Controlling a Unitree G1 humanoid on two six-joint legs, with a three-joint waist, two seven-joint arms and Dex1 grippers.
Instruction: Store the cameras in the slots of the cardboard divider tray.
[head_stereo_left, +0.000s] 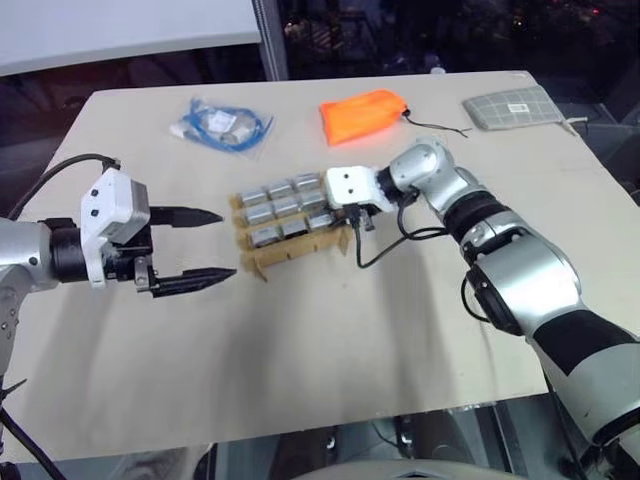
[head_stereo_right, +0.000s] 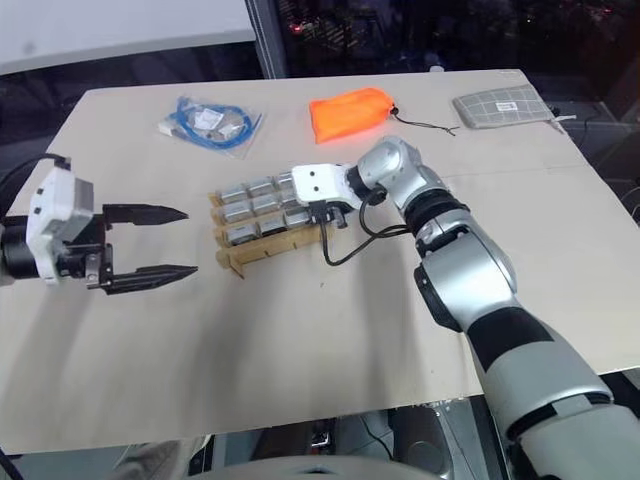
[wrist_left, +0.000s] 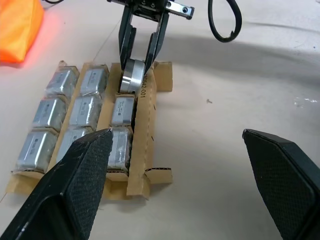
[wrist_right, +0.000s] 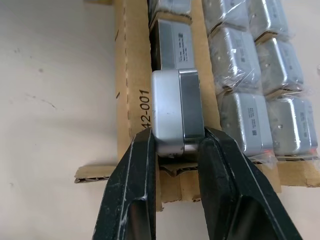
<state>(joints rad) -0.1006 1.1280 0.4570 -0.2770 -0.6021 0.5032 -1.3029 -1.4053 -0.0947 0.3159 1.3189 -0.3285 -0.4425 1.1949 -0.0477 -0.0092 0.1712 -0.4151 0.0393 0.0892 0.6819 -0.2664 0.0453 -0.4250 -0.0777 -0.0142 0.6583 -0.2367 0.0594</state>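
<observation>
The cardboard divider tray (head_stereo_left: 262, 262) lies mid-table with several silver-grey cameras (head_stereo_left: 285, 205) in its slots, some in clear wrap. My right gripper (head_stereo_left: 352, 222) is shut on one more camera (wrist_right: 175, 107), gripping it by its sides. This camera stands tilted at the end slot of the row beside the wide outer strip (wrist_right: 131, 75). In the left wrist view the held camera (wrist_left: 133, 76) sticks up above the slot. My left gripper (head_stereo_left: 228, 244) hangs open to the left of the tray, with nothing between its fingers.
At the table's far side lie an orange pouch (head_stereo_left: 362, 115), a grey checked pouch (head_stereo_left: 512, 107) and a clear bag with a blue cable (head_stereo_left: 220, 125). A black cable (head_stereo_left: 385, 250) loops from my right wrist onto the table beside the tray.
</observation>
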